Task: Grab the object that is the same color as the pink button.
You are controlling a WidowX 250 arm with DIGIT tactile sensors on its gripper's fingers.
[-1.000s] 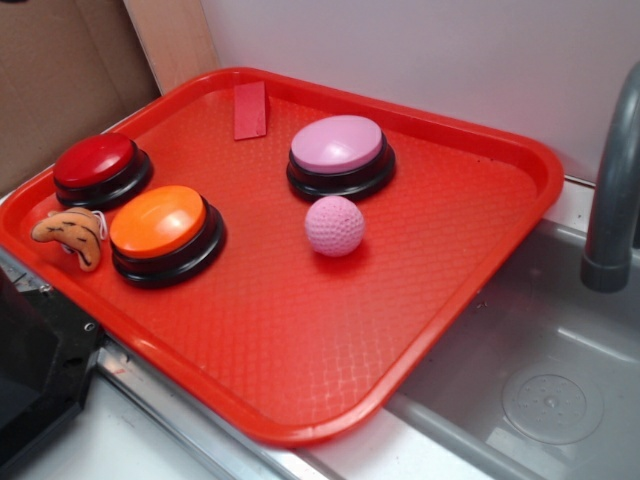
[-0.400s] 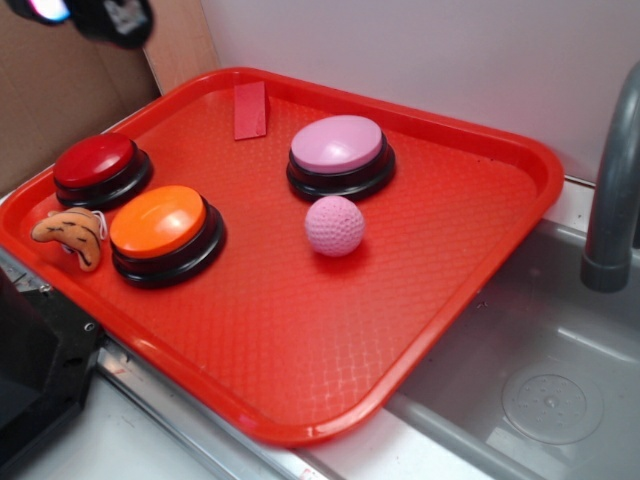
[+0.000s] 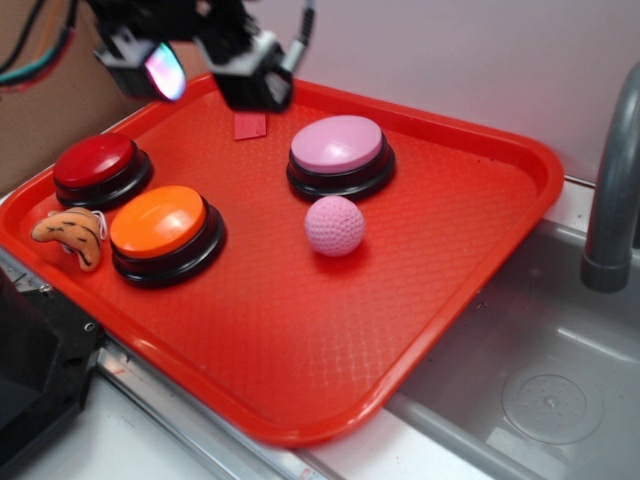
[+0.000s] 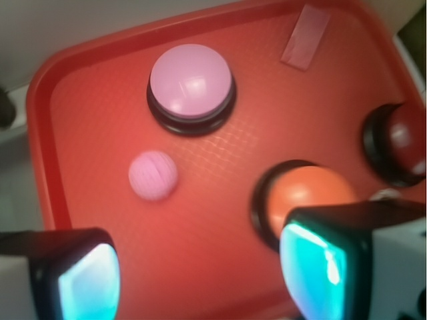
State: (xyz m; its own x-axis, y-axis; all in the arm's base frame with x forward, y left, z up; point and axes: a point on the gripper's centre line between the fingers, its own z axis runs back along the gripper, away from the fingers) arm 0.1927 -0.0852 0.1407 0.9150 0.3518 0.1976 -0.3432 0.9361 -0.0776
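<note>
The object, a small pale pink dimpled ball [image 3: 335, 226], lies on the red tray [image 3: 300, 340] just in front of the pink button [image 3: 337, 145]. My gripper [image 3: 205, 75] hangs high over the tray's middle, well apart from the ball. It is open, and nothing sits between its teal pads [image 3: 165, 72]. In the wrist view the ball [image 4: 153, 175] and the pink button [image 4: 191, 81] lie ahead of the open gripper [image 4: 200, 280], with only bare tray between the fingers.
A red button [image 3: 95, 162] and an orange button [image 3: 158, 222] stand at the tray's left, with a small tan toy [image 3: 68, 232] beside them. A red strip [image 3: 250, 126] lies at the tray's back. A grey faucet [image 3: 610, 190] and sink [image 3: 545, 400] are on the right.
The gripper has come in from the upper left corner and now hangs lower and further right over the tray's middle. The ball and buttons have not moved.
</note>
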